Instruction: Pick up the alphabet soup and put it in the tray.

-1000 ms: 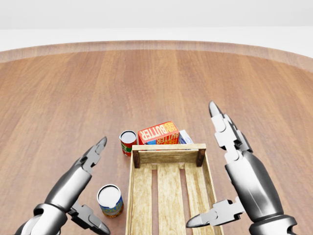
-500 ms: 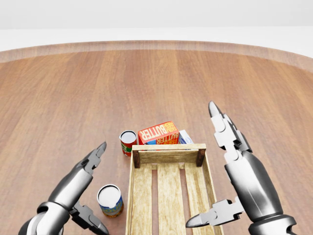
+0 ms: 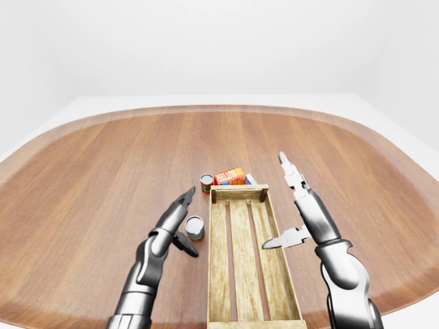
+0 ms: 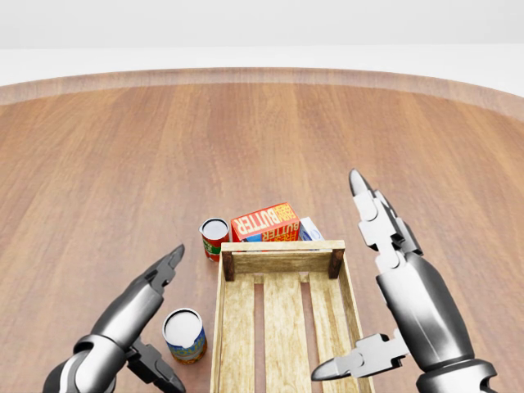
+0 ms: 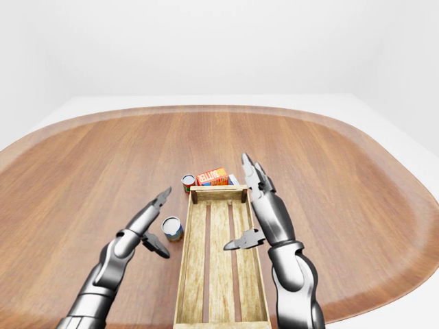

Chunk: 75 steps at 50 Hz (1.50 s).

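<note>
So the left hand (image 4: 155,323) has crept rightward over the last second, closing in on the can sitting by its fingers, and it's spread wide, long fingers above the can and thumb below it, nothing gripped yet. That near can (image 4: 184,335), blue-ish label, stands upright on the desk (image 4: 106,164) just left of the tray (image 4: 282,319). I'd guess that's the alphabet soup, but the label's too small to read, and there's a second, red can (image 4: 214,238) up by the tray's top-left corner next to a butter box (image 4: 264,222). The right hand (image 4: 372,278) hasn't budged, fingers splayed, hovering over the tray's right side. The tray's got nothing in it. Looks like a grasp being lined up: fingers bracket the can without touching.
</note>
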### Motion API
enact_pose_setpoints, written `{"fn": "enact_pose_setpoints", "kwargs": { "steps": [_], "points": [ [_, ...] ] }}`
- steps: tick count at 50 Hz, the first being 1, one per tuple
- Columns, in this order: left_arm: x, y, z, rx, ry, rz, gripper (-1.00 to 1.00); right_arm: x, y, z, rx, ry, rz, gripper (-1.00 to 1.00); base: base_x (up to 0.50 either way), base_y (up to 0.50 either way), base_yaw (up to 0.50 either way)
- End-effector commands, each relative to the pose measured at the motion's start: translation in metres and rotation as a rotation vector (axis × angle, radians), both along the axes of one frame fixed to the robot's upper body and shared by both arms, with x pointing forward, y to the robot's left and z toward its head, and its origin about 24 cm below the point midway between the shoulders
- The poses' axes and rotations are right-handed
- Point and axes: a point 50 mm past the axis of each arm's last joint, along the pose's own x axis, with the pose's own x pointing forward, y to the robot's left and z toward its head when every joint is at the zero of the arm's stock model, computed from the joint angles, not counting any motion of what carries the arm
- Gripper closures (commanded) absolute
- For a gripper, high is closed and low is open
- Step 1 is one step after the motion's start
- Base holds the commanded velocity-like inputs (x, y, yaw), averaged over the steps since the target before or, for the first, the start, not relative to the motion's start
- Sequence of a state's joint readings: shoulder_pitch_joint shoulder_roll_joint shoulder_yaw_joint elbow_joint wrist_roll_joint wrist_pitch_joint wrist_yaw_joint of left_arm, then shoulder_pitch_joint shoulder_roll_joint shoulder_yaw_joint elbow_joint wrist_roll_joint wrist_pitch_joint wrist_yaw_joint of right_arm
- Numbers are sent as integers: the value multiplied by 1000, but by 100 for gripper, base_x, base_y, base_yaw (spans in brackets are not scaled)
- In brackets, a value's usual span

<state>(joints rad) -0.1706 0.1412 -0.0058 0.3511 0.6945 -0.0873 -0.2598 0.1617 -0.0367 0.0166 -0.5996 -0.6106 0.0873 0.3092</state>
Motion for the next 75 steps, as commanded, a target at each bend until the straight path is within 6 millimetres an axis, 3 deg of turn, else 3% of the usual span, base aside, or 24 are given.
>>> {"fn": "enact_pose_setpoints", "kwargs": {
  "steps": [1, 75],
  "points": [
    [2, 0, -6, 14, 24, 2, -100, 0, 0, 0, -2, 0, 0, -98, 0, 0, 0],
    [11, -1, -34, 37, 142, 40, -100, 1, 2, -1, -4, 3, 5, -98, 0, 0, 0]
  ]
}}
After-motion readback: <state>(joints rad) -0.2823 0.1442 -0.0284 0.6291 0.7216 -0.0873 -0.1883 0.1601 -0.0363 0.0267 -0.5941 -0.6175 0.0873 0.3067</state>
